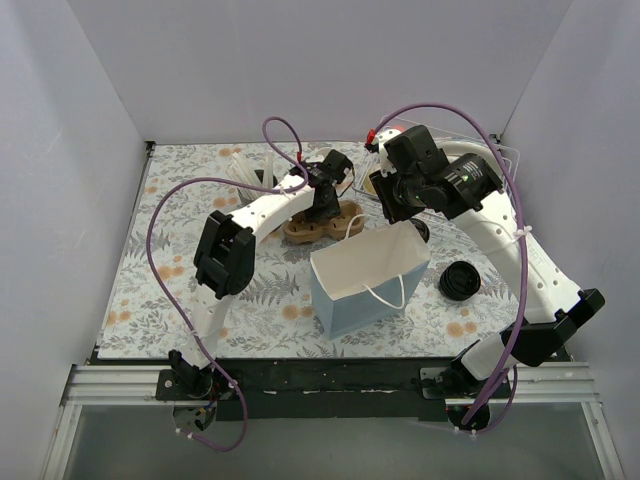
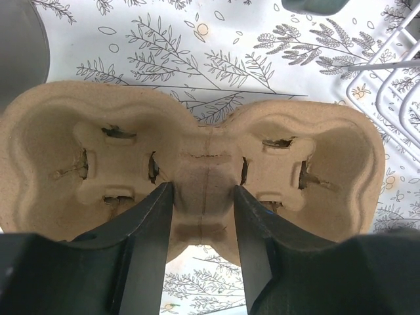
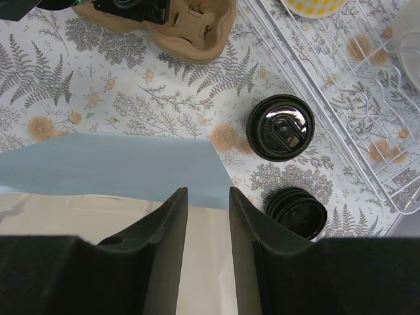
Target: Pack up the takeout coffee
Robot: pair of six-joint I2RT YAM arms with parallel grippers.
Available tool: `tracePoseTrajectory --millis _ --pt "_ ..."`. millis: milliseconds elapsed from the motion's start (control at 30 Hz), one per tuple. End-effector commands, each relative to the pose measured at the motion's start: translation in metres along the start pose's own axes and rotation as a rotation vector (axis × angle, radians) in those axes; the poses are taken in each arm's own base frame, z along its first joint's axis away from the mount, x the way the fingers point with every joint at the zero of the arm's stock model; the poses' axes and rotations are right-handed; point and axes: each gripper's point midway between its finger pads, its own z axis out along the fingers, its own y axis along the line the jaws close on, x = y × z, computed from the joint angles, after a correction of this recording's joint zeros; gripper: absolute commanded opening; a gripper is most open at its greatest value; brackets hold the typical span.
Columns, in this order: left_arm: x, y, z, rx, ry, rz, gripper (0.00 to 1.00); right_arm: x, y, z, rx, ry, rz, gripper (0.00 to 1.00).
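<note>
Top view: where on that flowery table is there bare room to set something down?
Widest: the left strip of the mat, between the wall and the left arm. Smaller: the near edge left of the paper bag. Crowded behind and right of the bag: cup carrier, coffee cups, wire rack.

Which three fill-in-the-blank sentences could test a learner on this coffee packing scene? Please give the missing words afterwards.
1. The left gripper straddles the cardboard cup carrier, whose two pockets are ____.
2. In the right wrist view, ____ black lidded cups are between the paper bag and the wire rack.
3. The paper bag below the right gripper is light ____.
Missing words: empty; two; blue.
</note>
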Motion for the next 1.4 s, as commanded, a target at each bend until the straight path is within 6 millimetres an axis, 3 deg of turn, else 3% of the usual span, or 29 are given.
tracePoseTrajectory --millis 0,167,300,400,533,900,1000,1200,1367 --pt "-0.035 -0.014 -0.038 0.080 -0.078 -0.025 0.34 -0.012 0.001 -0.010 -0.013 -0.057 0.005 0.40" --pt "-0.046 -0.024 -0.054 0.161 -0.123 -0.018 0.39 -0.012 0.001 -0.010 -0.011 -0.057 -0.003 0.40" --pt "-0.031 -0.018 -0.038 0.132 -0.076 -0.005 0.40 -0.013 0.000 -0.009 -0.010 -0.057 -0.008 0.39" --pt "-0.032 -0.023 -0.037 0.131 -0.063 0.001 0.40 -0.013 0.001 -0.008 -0.014 -0.057 -0.008 0.40" --pt "-0.050 -0.028 -0.054 0.156 -0.113 0.000 0.36 -0.013 0.001 -0.007 -0.013 -0.055 -0.008 0.40" --pt "-0.054 -0.030 -0.069 0.189 -0.116 0.000 0.33 -0.015 0.004 -0.007 -0.025 -0.074 0.007 0.40" --pt "-0.047 -0.024 -0.064 0.160 -0.100 0.005 0.42 -0.014 0.005 -0.007 -0.031 -0.085 0.020 0.40" --pt "-0.023 -0.012 -0.030 0.087 -0.041 0.022 0.46 -0.009 0.005 -0.007 -0.031 -0.084 0.025 0.39" --pt "-0.013 -0.011 -0.016 0.077 -0.018 0.022 0.53 -0.010 0.004 -0.004 -0.025 -0.071 0.008 0.39"
